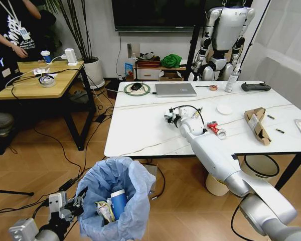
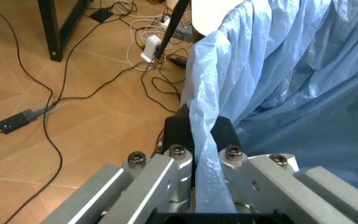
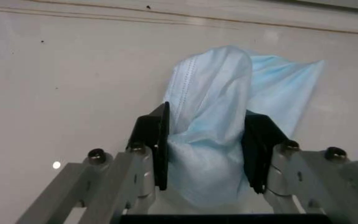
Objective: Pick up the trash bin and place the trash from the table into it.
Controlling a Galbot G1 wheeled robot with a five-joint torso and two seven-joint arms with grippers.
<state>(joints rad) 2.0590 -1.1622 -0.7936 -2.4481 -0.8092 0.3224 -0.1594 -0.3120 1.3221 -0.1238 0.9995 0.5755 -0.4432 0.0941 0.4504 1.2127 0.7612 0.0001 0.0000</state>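
Left end effector point(image 2: 202, 140) clamping trash bin point(image 1: 113, 193), laptop point(image 1: 175, 90) beyond.

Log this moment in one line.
left gripper: shut on trash bin liner | right gripper: closing on face mask, over table

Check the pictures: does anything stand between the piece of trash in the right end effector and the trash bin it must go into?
Nothing visible does. The right end effector is closing on a light-blue face mask on the table. The trash bin, held at its bag rim by the left end effector, sits below the table's near edge with its mouth open.
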